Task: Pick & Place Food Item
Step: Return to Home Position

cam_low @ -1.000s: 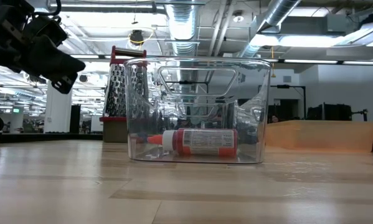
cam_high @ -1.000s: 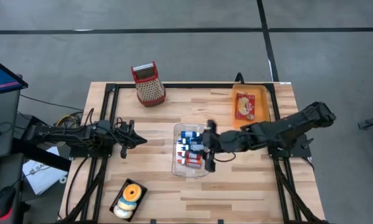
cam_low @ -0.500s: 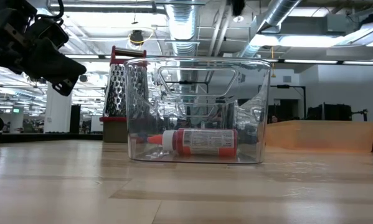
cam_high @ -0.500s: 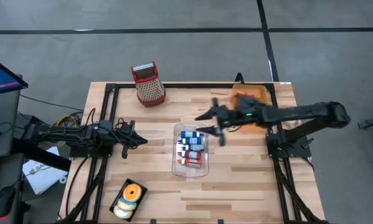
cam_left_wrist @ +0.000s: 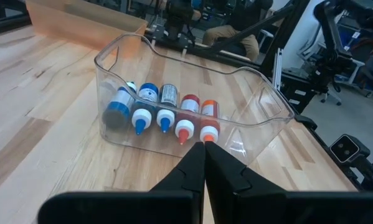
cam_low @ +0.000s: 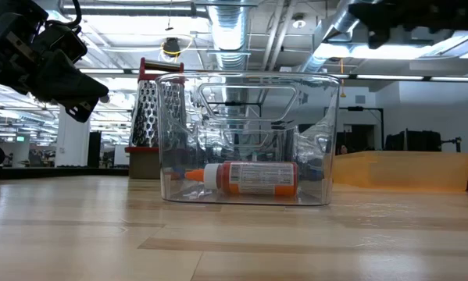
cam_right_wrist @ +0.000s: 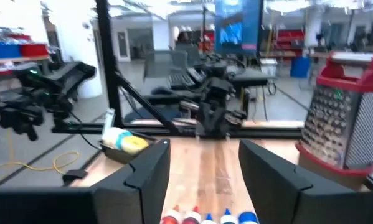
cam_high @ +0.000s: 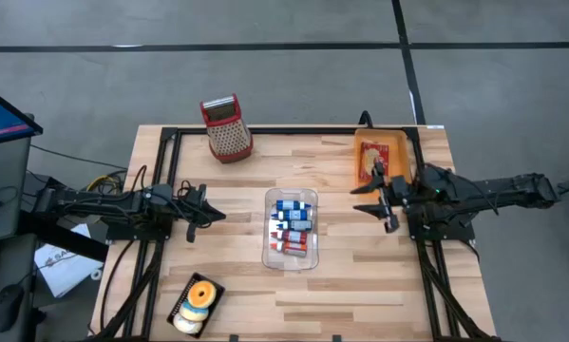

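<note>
A clear plastic bin (cam_high: pixel 292 249) stands mid-table. In it lie several small bottles (cam_left_wrist: pixel 164 109) side by side, some with blue caps, some red-bodied with red or orange tips; the low view shows one red bottle (cam_low: pixel 249 178) on the bin's floor. My left gripper (cam_high: pixel 216 215) hovers shut to the left of the bin, pointing at it, its fingertips (cam_left_wrist: pixel 205 148) together. My right gripper (cam_high: pixel 364 199) is to the right of the bin, above the table, open, with nothing between its fingers (cam_right_wrist: pixel 150 174).
A red-topped metal grater (cam_high: pixel 227 128) stands at the far left. An orange tray (cam_high: pixel 398 152) with a red packet is at the far right. A black tray of doughnuts (cam_high: pixel 197 302) lies near the front left corner. Black frame rails run along both sides.
My right gripper has moved from over the bin, swung toward the far edge, then drawn back toward the table's right edge, tipping up to level. The bottles lie as before in the bin.
</note>
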### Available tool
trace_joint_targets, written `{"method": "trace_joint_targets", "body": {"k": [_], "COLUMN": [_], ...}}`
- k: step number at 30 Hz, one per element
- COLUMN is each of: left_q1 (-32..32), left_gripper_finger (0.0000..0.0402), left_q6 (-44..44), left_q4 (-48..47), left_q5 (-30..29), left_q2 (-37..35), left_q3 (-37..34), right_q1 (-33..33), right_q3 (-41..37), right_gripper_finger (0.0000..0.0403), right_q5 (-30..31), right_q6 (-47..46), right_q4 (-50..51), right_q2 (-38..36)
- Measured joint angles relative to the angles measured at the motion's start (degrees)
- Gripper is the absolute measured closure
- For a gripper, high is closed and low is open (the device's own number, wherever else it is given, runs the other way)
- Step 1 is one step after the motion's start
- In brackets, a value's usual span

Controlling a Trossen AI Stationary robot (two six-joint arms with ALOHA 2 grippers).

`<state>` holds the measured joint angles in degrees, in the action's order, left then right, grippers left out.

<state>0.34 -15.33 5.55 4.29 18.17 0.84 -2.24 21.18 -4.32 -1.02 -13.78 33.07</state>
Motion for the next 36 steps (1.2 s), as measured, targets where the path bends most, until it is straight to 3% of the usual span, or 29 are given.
{"method": "trace_joint_targets", "body": {"k": [10, 23, 36], "left_q1": [0.0, 0.0, 0.0], "left_gripper_finger": [0.0399, 0.0399, 0.0399], "left_q6": [0.0, 0.0, 0.0], "left_q4": [0.03, 0.08, 0.95], "left_q5": [0.0, 0.02, 0.0], "left_q2": [0.0, 0.0, 0.37], "left_q3": [0.0, 0.0, 0.04], "right_q1": [-2.32, -2.25, -2.23], "right_q3": [-12.95, -20.71, -20.76], "right_gripper_finger": [0.0251, 0.0266, 0.0269], "right_q5": [0.33, -0.13, -0.3], "right_q6": [0.92, 0.62, 0.86], "right_q4": [0.5, 6.25, 9.12], "right_q2": [-17.83, -32.16, -32.97]}}
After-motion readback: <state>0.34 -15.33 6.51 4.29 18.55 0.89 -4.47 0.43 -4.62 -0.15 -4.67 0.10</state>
